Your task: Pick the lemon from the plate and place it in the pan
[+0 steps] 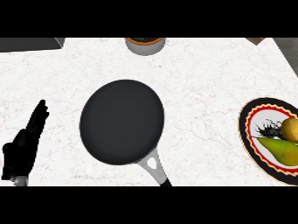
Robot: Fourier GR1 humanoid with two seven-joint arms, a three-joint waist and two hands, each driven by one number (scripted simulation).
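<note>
The left hand rests at the lower left of the frame, fingers straight and pressed together, pointing up, holding nothing. The lemon lies on the plate at the right edge, touching a pear. The dark pan sits at centre, handle toward the lower edge.

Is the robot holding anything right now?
No. Its left hand is open beside the pan, holding nothing; the lemon sits on the plate.
</note>
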